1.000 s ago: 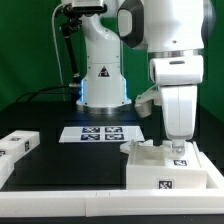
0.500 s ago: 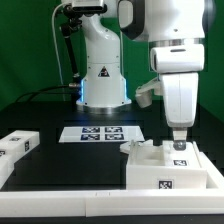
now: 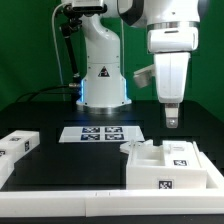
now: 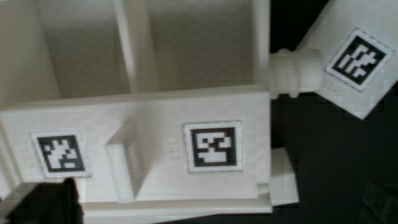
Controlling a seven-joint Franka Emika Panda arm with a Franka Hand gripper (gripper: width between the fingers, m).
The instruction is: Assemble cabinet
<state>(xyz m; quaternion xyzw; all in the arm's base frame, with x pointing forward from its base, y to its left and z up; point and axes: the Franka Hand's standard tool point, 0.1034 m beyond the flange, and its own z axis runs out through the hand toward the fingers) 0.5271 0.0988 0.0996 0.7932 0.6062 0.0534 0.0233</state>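
The white cabinet body stands at the front on the exterior view's right, an open box of tagged panels. A tagged white panel lies on its right part. My gripper hangs well above the box, clear of it, and holds nothing; its fingers are fully open. In the wrist view I look down on the cabinet body with two tags on it. A tagged panel with a round peg sits beside it. Another tagged white cabinet part lies at the exterior view's far left.
The marker board lies flat on the black table behind the parts. The arm's white base stands at the back. A white rim runs along the table's front edge.
My gripper has risen straight up from the top of the cabinet body and shifted slightly to the exterior view's left. The tagged panel it was at stays on the box.
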